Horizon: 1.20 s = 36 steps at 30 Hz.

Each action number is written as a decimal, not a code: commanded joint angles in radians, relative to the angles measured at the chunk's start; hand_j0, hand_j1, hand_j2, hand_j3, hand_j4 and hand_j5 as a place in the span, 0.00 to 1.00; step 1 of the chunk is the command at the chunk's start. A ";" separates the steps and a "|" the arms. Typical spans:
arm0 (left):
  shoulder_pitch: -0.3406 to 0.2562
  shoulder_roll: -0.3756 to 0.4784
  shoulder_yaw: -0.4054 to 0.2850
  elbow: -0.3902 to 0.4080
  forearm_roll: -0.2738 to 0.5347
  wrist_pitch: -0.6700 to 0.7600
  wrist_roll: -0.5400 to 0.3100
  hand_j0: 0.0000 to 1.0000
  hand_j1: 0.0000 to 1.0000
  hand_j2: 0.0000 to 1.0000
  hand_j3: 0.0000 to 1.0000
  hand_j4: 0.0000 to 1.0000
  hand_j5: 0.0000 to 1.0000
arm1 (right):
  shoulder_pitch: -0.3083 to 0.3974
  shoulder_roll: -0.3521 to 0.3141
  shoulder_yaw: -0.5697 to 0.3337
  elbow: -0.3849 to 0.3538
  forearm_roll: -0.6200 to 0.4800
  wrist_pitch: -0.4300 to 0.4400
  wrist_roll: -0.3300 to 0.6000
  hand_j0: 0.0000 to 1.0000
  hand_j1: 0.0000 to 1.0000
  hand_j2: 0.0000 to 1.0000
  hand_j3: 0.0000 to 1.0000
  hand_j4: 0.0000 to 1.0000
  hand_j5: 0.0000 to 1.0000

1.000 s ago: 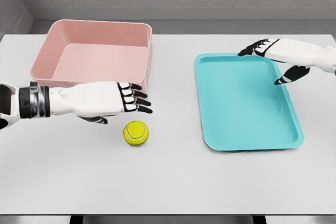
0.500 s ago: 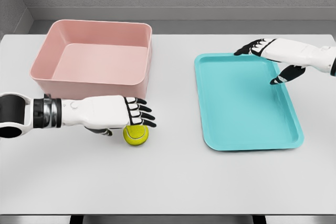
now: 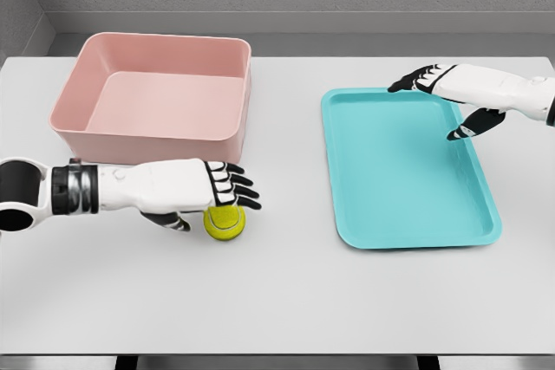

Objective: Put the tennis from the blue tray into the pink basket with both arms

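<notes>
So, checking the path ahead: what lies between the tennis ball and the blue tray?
Only bare white table separates the tennis ball from the blue tray, in the head view.

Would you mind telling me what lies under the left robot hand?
The yellow tennis ball sits on the white table beneath the left robot hand; its top is covered, so contact cannot be seen.

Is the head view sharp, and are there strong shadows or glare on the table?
Head view: sharp, no blur; light is soft and even. The tennis ball and pink basket cast only faint shadows on the table. No glare on the blue tray.
</notes>
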 commanded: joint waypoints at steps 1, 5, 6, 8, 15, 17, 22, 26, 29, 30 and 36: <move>-0.003 -0.004 -0.002 0.032 0.010 0.001 -0.007 1.00 1.00 1.00 1.00 1.00 1.00 | 0.000 -0.005 -0.001 0.000 -0.006 0.003 0.000 1.00 1.00 1.00 1.00 1.00 1.00; -0.002 -0.018 -0.004 0.043 0.001 0.001 -0.009 1.00 1.00 1.00 1.00 1.00 1.00 | 0.000 0.004 -0.001 0.000 -0.006 0.003 0.000 1.00 1.00 1.00 1.00 1.00 1.00; -0.002 -0.021 -0.005 0.043 -0.001 0.001 -0.010 1.00 1.00 1.00 1.00 1.00 1.00 | 0.000 0.004 -0.001 0.000 -0.006 0.003 0.000 1.00 1.00 1.00 1.00 1.00 1.00; -0.002 -0.037 -0.021 0.041 -0.002 0.001 -0.010 1.00 1.00 1.00 1.00 1.00 1.00 | 0.000 0.004 -0.001 0.000 -0.006 0.003 0.000 1.00 1.00 1.00 1.00 1.00 1.00; 0.002 -0.056 -0.027 0.047 -0.014 0.001 -0.010 1.00 1.00 1.00 1.00 1.00 1.00 | 0.000 0.004 -0.001 -0.002 -0.006 0.003 0.000 1.00 1.00 1.00 1.00 1.00 1.00; 0.003 -0.053 -0.027 0.067 -0.014 0.001 -0.009 1.00 1.00 1.00 1.00 1.00 1.00 | 0.000 0.004 -0.001 -0.002 -0.006 0.003 0.000 1.00 1.00 1.00 1.00 1.00 1.00; 0.005 -0.057 -0.027 0.083 -0.016 0.001 -0.009 1.00 1.00 1.00 1.00 1.00 1.00 | 0.002 0.004 -0.001 -0.002 -0.006 0.003 0.000 1.00 1.00 1.00 1.00 1.00 1.00; 0.005 -0.068 -0.027 0.083 -0.018 0.001 -0.009 1.00 1.00 1.00 1.00 1.00 1.00 | 0.003 0.004 -0.002 -0.003 -0.006 0.003 0.000 1.00 1.00 1.00 1.00 1.00 1.00; 0.008 -0.080 -0.028 0.081 -0.044 0.001 -0.007 1.00 1.00 1.00 1.00 1.00 1.00 | 0.003 0.004 -0.002 -0.003 -0.006 0.003 0.000 1.00 1.00 1.00 1.00 1.00 1.00; 0.008 -0.080 -0.028 0.081 -0.044 0.001 -0.007 1.00 1.00 1.00 1.00 1.00 1.00 | 0.003 0.004 -0.002 -0.003 -0.006 0.003 0.000 1.00 1.00 1.00 1.00 1.00 1.00; 0.020 -0.077 -0.027 0.081 -0.042 0.001 -0.006 1.00 1.00 1.00 1.00 1.00 1.00 | 0.003 0.004 -0.002 -0.003 -0.006 0.003 0.000 1.00 1.00 1.00 1.00 1.00 1.00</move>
